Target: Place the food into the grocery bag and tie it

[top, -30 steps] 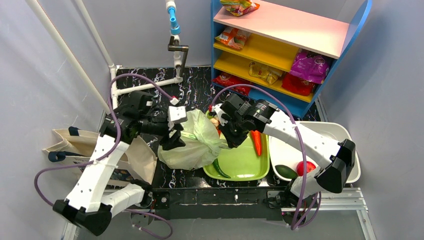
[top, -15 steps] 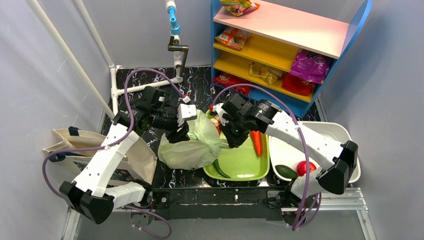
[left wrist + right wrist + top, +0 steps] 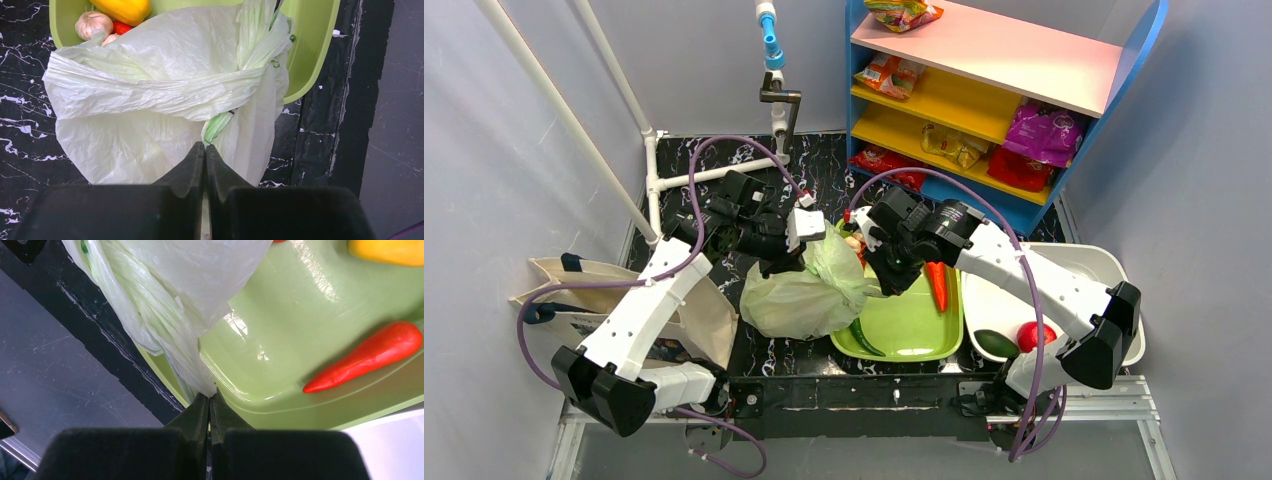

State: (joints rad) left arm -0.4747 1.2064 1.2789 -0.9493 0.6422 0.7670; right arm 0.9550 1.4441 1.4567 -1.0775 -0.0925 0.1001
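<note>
The pale-green grocery bag (image 3: 809, 290) lies bulging on the black marbled table, its right side resting on the green tray (image 3: 919, 330). My left gripper (image 3: 789, 262) is at the bag's upper left. In the left wrist view it (image 3: 205, 146) is shut on a twisted green handle strand (image 3: 218, 126) of the bag (image 3: 150, 100). My right gripper (image 3: 886, 280) is at the bag's right side, shut (image 3: 210, 396) on the other bunched handle (image 3: 165, 325). Loose food shows on the tray: a red chili (image 3: 937, 285), a yellow pepper (image 3: 125, 7) and garlic (image 3: 93, 23).
A green chili (image 3: 864, 335) lies at the tray's near-left corner. A white tub (image 3: 1074, 262) on the right holds an avocado (image 3: 996, 342) and a tomato (image 3: 1034, 333). A beige canvas tote (image 3: 574, 290) sits at left. The blue shelf (image 3: 984, 90) behind carries snack packets.
My left gripper has moved back and right along the bag's top and closed on a handle strand. The right gripper has kept its hold and place.
</note>
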